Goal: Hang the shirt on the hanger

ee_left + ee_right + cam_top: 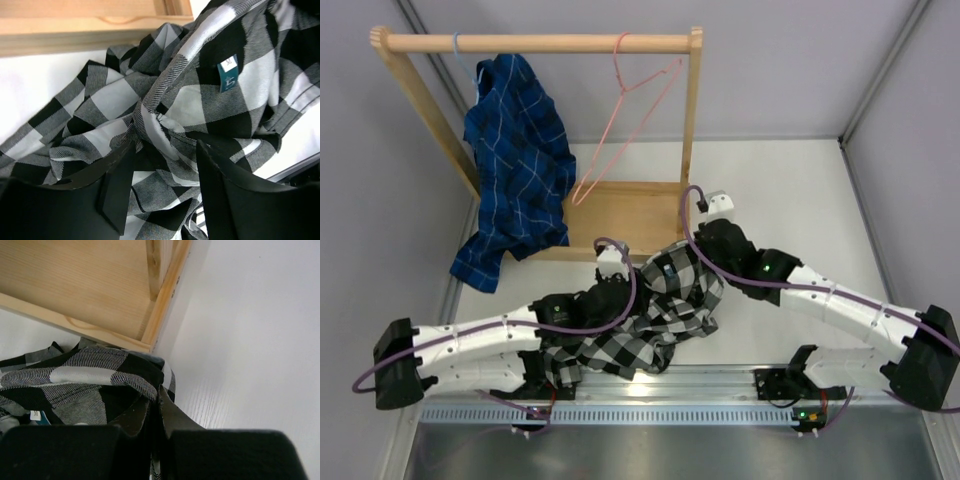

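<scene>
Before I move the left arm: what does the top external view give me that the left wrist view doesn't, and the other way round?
Top external only: the pink hanger hooked on the rail, with a blue shirt hanging further along it. Left wrist only: the left gripper open astride a fold, and the print on a teal tag on the cloth. Both: the checked shirt bunched in front of the rack's wooden base.
</scene>
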### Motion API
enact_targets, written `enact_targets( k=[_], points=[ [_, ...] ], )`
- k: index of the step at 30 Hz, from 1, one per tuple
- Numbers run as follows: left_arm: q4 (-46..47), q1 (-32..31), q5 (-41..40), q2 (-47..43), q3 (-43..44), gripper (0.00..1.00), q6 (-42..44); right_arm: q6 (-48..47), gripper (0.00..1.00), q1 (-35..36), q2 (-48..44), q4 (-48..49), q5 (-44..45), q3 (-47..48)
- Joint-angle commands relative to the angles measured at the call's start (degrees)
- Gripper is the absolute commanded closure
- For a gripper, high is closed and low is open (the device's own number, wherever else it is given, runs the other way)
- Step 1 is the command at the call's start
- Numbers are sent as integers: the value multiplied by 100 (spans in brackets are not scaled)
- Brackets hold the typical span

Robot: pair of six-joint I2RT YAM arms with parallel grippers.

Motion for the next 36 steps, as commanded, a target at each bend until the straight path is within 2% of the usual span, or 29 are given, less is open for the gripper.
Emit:
enact_targets(
  k=[1,10,14,15,19,22,26,29,30,33,36],
  points=[
    [234,-22,-62,289,264,45,-221,97,100,-55,-154,281,-82,154],
    [261,-22,26,765,291,44,-573,115,100,-29,-181,413,-109,128],
    [339,5,-36,747,204,50,-608,167,100,50,-216,597,-223,14],
    [357,22,-27,739,177,59,-617,176,100,50,-242,650,-293,-30],
    [454,163,114,668,63,85,-670,211,100,76,-295,721,-311,-179],
    [454,198,105,502,-25,95,-644,203,100,76,-278,721,-214,-250],
    [244,277,26,141,-113,100,-644,238,100,77,-330,721,-223,-311],
    [-160,356,-53,-175,-96,100,-530,177,100,76,-540,957,-573,-461],
    [-283,374,-79,-263,-104,100,-477,141,100,68,-689,1036,-931,-513],
    [-740,400,-80,-623,-139,100,-363,79,60,68,-1006,1213,-1627,-584],
    [-864,400,70,-1036,-306,100,-274,220,52,68,-1270,1301,-1874,-444]
  ],
)
